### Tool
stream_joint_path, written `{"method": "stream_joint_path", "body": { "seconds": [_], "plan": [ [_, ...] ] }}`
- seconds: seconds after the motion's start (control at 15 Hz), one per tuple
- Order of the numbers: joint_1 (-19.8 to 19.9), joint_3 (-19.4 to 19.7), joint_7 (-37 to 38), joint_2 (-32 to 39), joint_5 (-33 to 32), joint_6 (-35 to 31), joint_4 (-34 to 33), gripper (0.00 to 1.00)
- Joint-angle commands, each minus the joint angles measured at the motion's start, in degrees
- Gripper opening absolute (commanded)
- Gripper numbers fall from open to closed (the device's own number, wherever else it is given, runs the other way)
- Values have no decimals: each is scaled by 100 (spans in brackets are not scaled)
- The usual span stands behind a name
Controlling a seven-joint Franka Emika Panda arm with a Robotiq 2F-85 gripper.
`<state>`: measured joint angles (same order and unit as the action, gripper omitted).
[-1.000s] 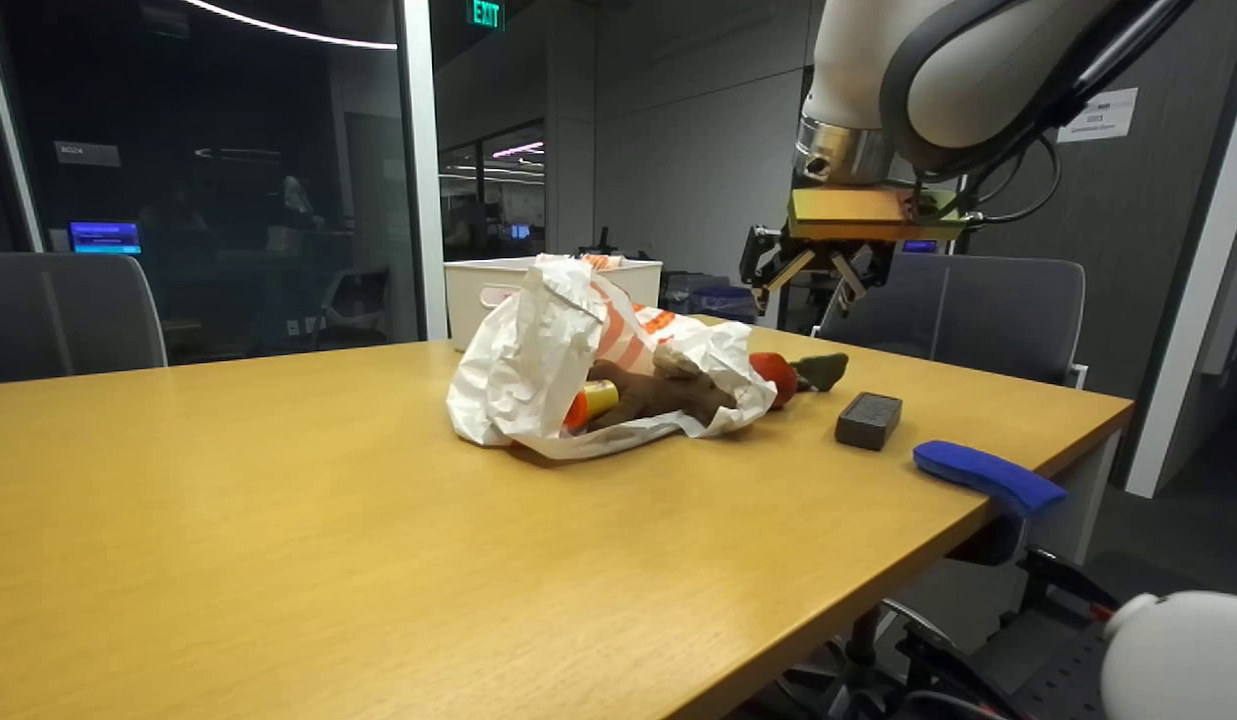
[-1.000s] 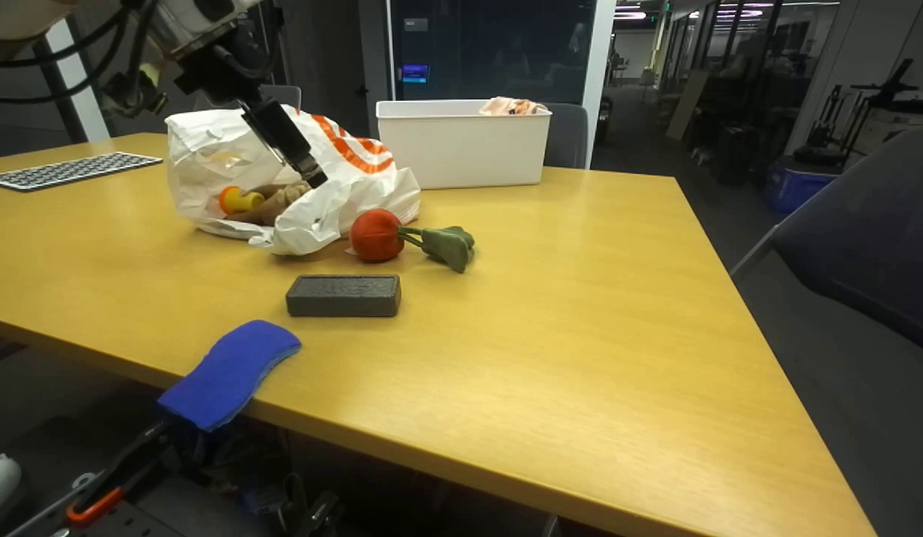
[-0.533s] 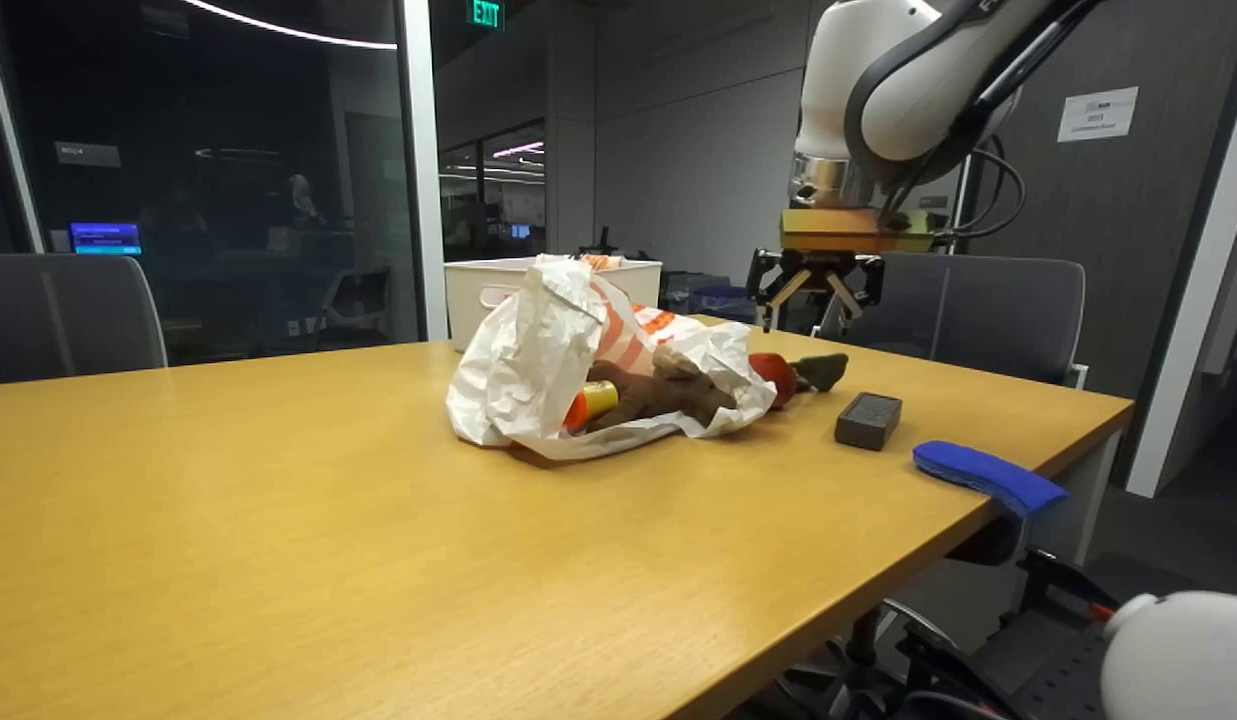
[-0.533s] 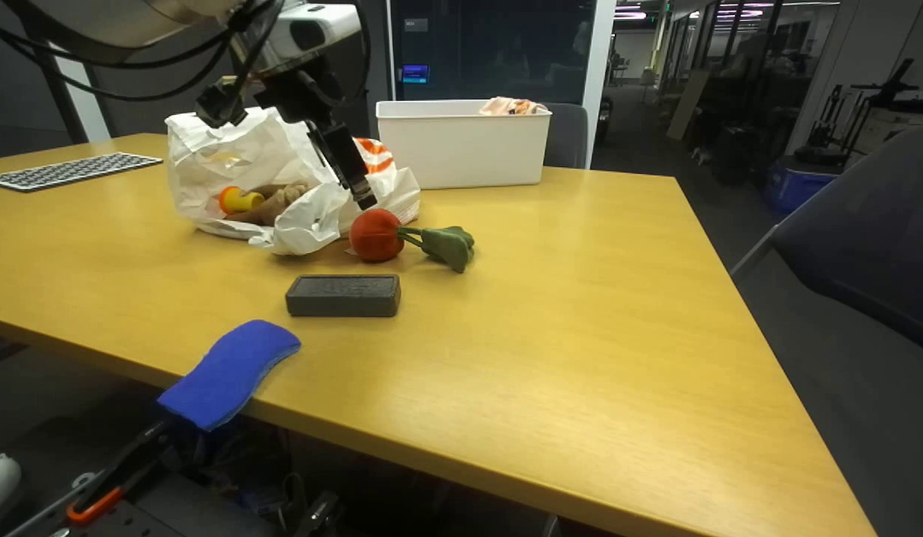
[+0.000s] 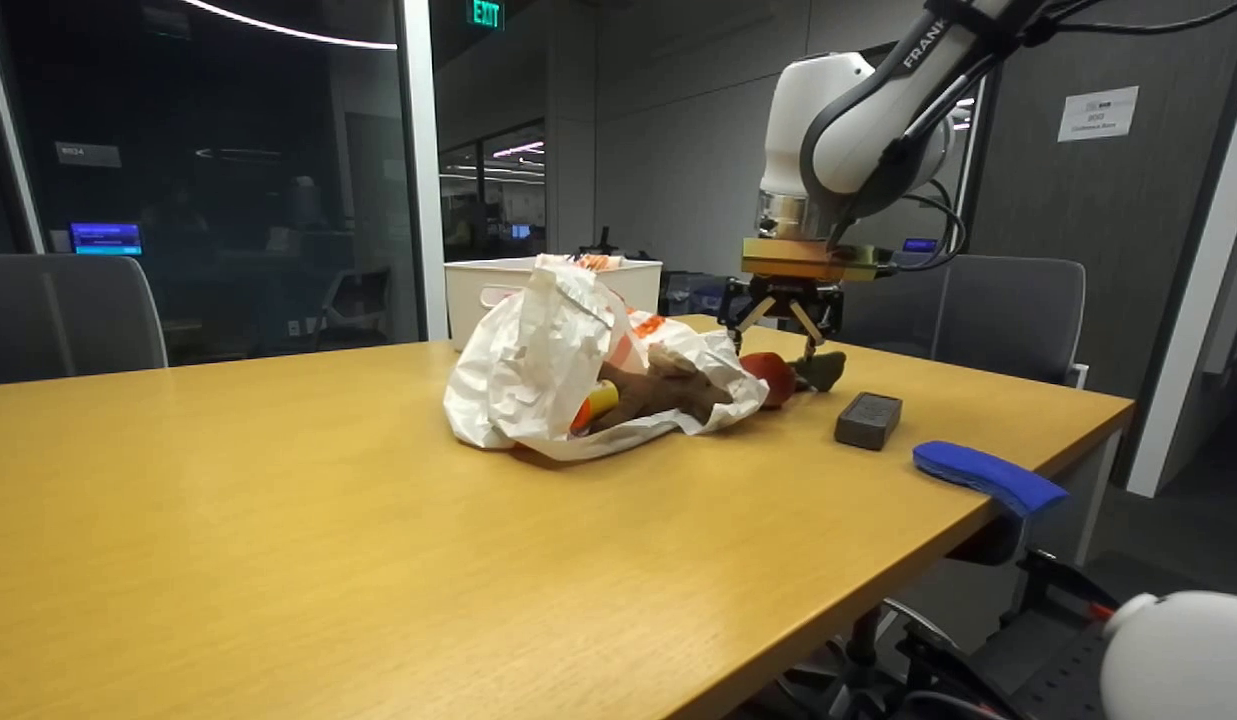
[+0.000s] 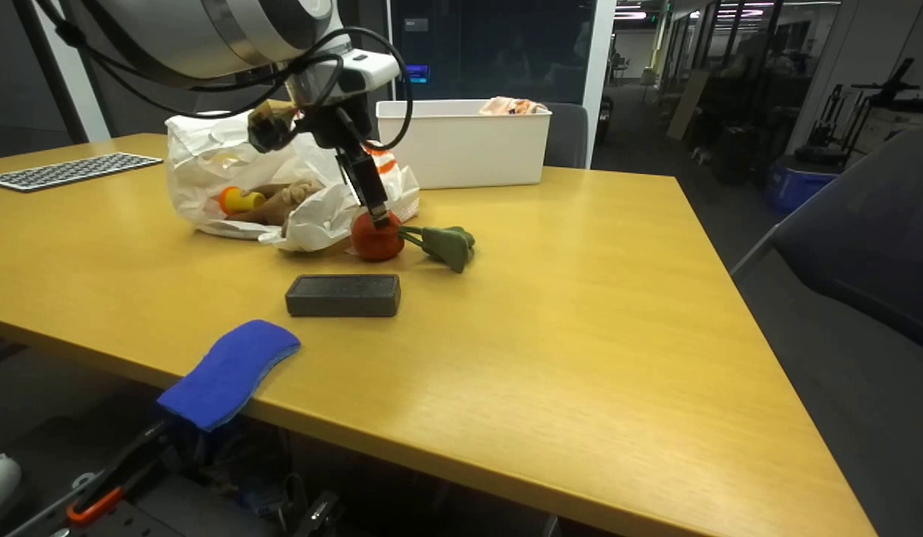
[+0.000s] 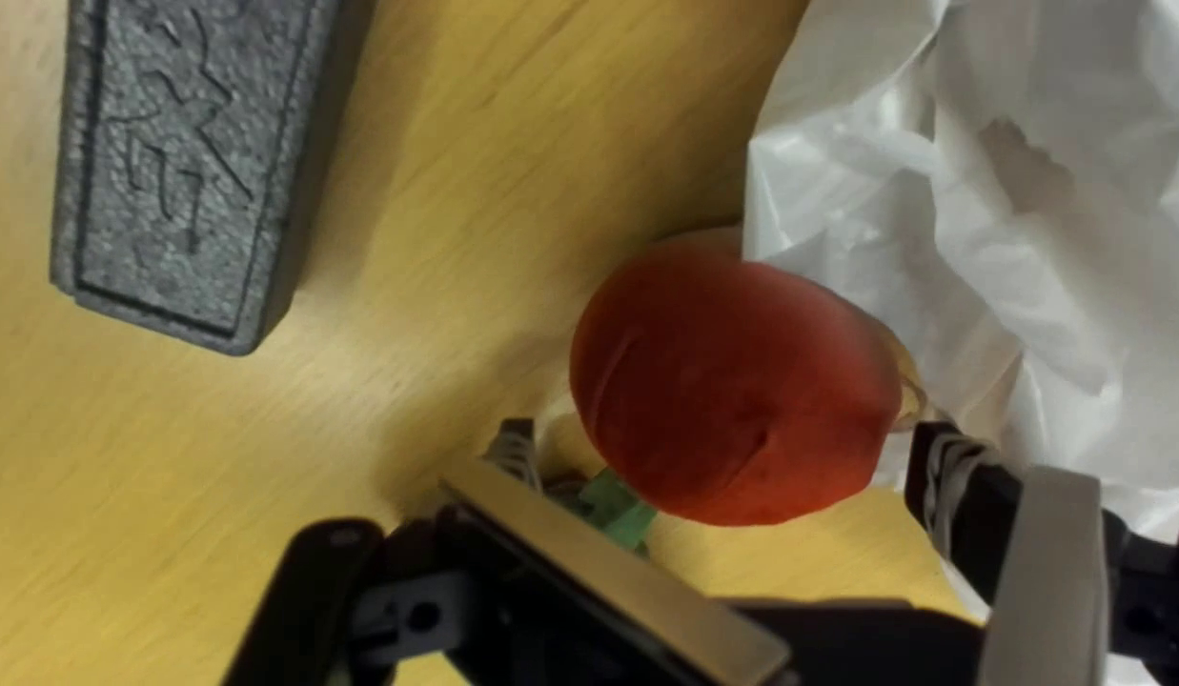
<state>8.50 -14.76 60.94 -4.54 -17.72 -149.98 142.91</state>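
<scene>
Glass-walled room (image 5: 248, 190), wooden table (image 6: 595, 321) — fingers (image 7: 968, 497) parted near radish (image 7: 732, 400)

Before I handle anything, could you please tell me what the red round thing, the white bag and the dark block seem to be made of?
The red round thing looks like matte fabric, going by seam-like lines. The white bag looks like thin, slightly glossy plastic, since its creases catch highlights. The dark block has a matte, pebbled surface; could be plastic, foam or stone.

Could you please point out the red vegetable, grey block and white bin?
Red vegetable (image 7: 732, 391), wrist view: rounded body.
Grey block (image 7: 189, 162), wrist view: top face.
White bin (image 6: 465, 151), in an exterior view: outer wall.
</scene>
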Motion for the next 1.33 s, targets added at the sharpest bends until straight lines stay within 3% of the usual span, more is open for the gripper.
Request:
{"method": "stream_joint_path", "body": {
  "seconds": [0.0,0.2,0.27,0.4,0.93,1.07,1.27],
  "plan": [
    [-270,477,385,362,-449,-124,-273,100],
    [-452,761,216,533,-203,-124,-328,100],
    [-507,836,144,598,-99,-150,-342,75],
    [-614,947,116,651,-16,-156,-350,68],
    [-822,1191,312,382,-171,92,-389,7],
    [-793,1231,393,186,-244,261,-390,6],
    [-718,1223,730,-300,-855,376,-333,7]
  ]
}}
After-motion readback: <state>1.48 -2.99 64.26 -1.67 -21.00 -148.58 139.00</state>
